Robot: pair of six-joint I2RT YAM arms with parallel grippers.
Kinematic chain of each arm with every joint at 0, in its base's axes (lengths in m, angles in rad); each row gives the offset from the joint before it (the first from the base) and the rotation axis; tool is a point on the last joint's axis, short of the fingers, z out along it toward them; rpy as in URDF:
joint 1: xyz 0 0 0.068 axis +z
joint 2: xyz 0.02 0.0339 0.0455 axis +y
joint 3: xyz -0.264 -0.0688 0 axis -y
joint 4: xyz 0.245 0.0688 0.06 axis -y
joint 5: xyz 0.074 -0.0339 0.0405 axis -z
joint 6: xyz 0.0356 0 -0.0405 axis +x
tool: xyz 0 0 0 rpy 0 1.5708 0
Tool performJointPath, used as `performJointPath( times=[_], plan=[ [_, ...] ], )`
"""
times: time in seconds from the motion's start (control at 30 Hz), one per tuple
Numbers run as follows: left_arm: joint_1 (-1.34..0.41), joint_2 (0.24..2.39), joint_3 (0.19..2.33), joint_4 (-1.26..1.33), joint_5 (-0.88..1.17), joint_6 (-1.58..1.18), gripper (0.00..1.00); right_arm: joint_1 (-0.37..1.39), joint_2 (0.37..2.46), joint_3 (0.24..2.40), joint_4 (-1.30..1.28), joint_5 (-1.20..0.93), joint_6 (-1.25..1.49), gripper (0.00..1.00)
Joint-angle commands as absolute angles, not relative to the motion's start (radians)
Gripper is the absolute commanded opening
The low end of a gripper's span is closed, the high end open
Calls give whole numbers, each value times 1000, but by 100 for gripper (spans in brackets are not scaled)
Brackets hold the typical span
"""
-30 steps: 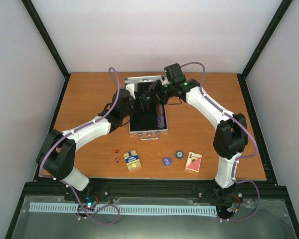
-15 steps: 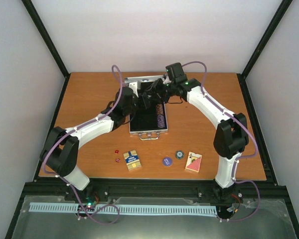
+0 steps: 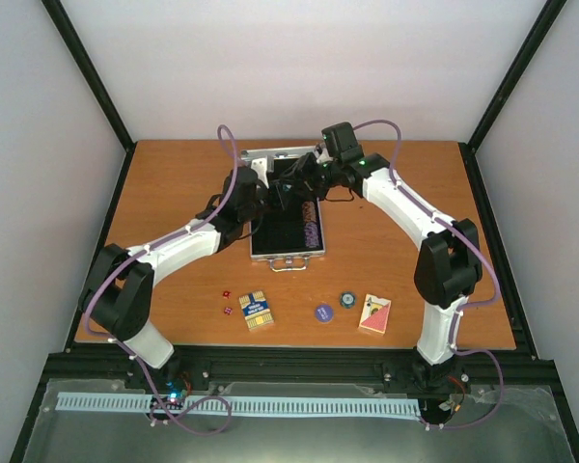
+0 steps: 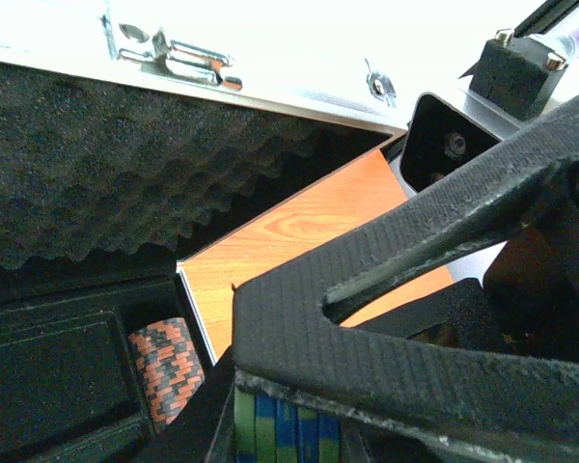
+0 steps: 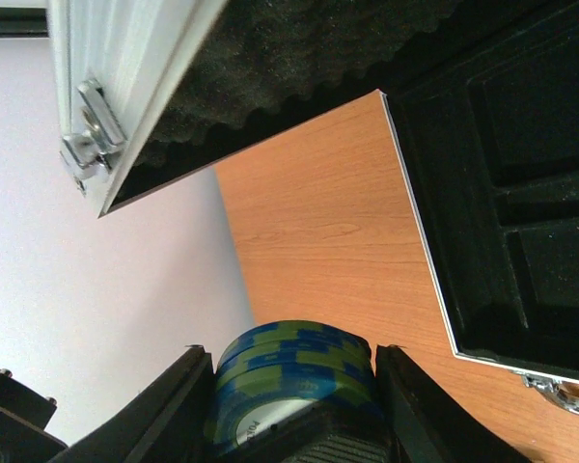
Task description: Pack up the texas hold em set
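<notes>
The silver case [image 3: 288,255] lies open mid-table with its foam lid [image 4: 96,164] raised at the back. Both grippers meet over its rear. My right gripper [image 5: 294,371] is shut across the rim of a blue-green chip stack [image 5: 289,359]. My left gripper [image 4: 285,429] is shut on the same stack [image 4: 270,424], pinching its flat faces, and one of its fingers [image 5: 343,446] covers the stack's near face. The right gripper's finger [image 4: 396,318] crosses the left wrist view. Red-black chips [image 4: 164,371] sit in a case slot.
Near the front edge lie two red dice [image 3: 226,301], a blue-yellow deck [image 3: 256,310], a blue disc [image 3: 322,312], a dark chip [image 3: 347,299] and a red deck [image 3: 374,313]. A row of chips [image 3: 312,224] fills the case's right side.
My left arm has reached further toward the case's rear, and its jaws have shut on the chip stack held by the right gripper. The right arm has barely moved.
</notes>
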State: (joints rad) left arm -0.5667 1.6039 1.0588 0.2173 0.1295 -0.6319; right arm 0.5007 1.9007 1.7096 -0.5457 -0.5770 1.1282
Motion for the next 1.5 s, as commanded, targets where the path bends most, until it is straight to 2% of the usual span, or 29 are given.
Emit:
performJointPath(
  times=[0.0, 0.1, 0.2, 0.47, 0.53, 0.73, 1.0, 1.2, 1.37, 1.47],
  plan=[
    [-563, 1605, 1074, 324, 215, -555, 1, 520, 1863, 1669, -585, -629, 1119, 6],
    [-563, 1599, 1078, 318, 238, -534, 1, 520, 1857, 1653, -570, -635, 1118, 30],
    [-563, 1591, 1086, 302, 253, -517, 1, 520, 1856, 1656, -569, -639, 1108, 46],
    [-562, 1574, 1084, 258, 320, -474, 1, 520, 1869, 1705, -624, -639, 1058, 97],
    [-563, 1562, 1078, 242, 340, -460, 1, 520, 1860, 1707, -636, -626, 1049, 100],
    [-562, 1507, 1052, 129, 382, -371, 1, 508, 1791, 1675, -721, -515, 997, 100],
    [-536, 1430, 1008, -60, 397, -256, 1, 434, 1562, 1396, -723, -340, 1008, 100],
    [-450, 1454, 1062, -283, 449, -118, 1, 419, 1502, 1336, -807, -214, 867, 100],
    [-413, 1522, 1172, -493, 333, -1, 1, 419, 1452, 1330, -884, -59, 721, 100],
    [-413, 1573, 1198, -527, 248, 7, 1, 418, 1416, 1320, -908, 8, 664, 100]
  ],
)
